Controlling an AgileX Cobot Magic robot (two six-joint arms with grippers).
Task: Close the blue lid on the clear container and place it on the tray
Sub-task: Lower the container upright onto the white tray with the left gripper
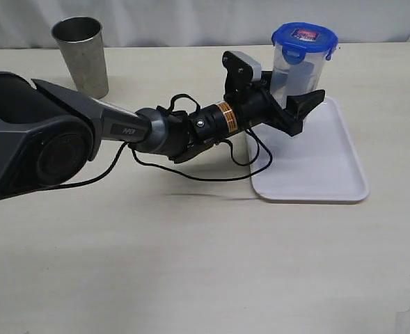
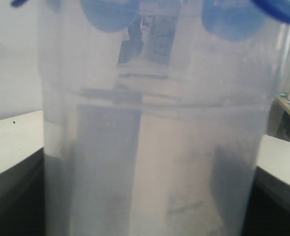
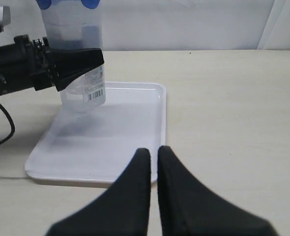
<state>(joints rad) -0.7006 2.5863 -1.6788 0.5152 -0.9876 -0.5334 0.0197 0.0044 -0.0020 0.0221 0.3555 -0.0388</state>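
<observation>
Now left hand (image 1: 298, 89) clasps clear container (image 1: 296, 69), blue lid (image 1: 304, 38) on, upright above tray (image 1: 323, 170)

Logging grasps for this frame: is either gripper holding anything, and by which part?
The left gripper appears to clamp the clear container by its lower body, one finger on each side. The right gripper is shut on nothing.

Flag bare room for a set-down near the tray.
Free: the near and right stretch of the tray, and the table in front of it and the left arm. Crowded: the tray's far left corner, where the left gripper brackets the clear container under its blue lid, with cable looping alongside.
</observation>
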